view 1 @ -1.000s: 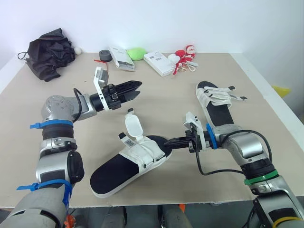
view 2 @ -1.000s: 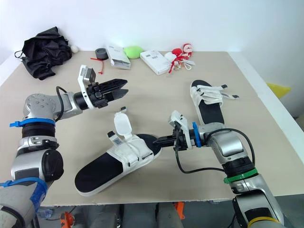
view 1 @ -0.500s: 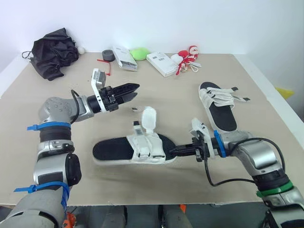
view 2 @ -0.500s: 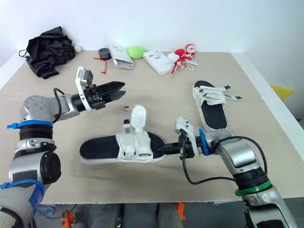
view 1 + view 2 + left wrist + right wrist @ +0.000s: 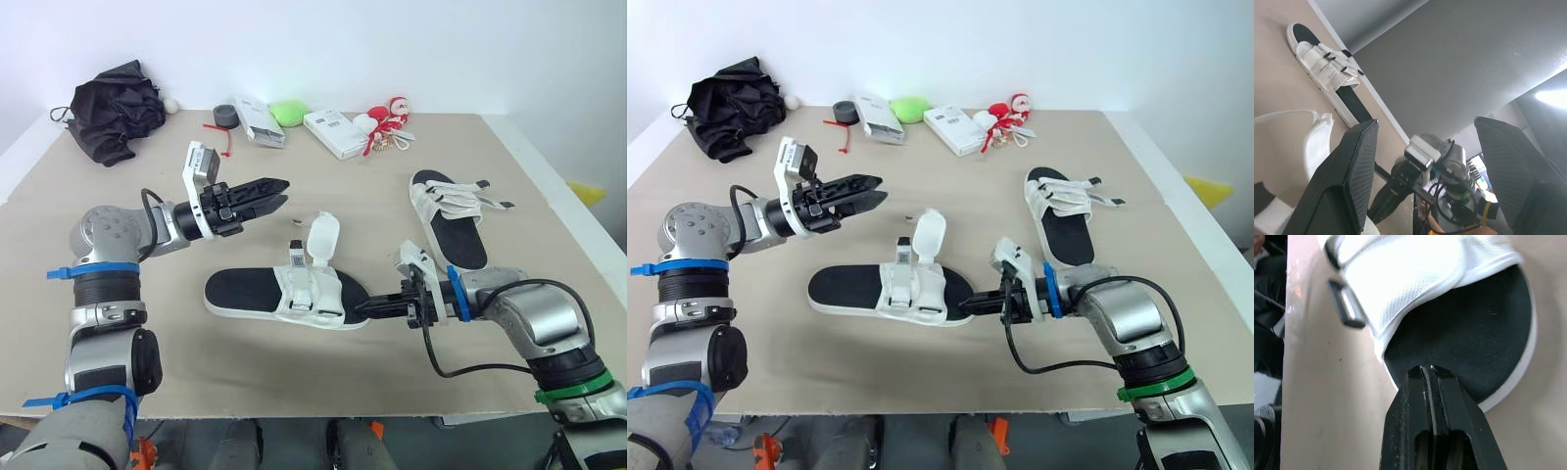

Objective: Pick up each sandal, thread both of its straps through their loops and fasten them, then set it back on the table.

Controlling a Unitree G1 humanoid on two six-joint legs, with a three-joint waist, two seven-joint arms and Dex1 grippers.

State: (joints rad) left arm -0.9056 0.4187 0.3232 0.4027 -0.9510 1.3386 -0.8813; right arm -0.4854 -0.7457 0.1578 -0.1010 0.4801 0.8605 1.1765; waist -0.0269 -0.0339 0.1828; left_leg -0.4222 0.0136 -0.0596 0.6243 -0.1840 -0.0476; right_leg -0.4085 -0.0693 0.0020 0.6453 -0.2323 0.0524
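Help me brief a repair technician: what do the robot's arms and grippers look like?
Both arms are silver-grey with black joints. Left arm wears blue cable ties; right arm a blue wrist band, green band and looping black cable. Left gripper and right gripper: two slim black fingers each.

Both head eyes look down over the whole table (image 5: 323,392). The right wrist camera is very close to the middle sandal (image 5: 1488,333); the left one faces the far sandal (image 5: 1327,68).
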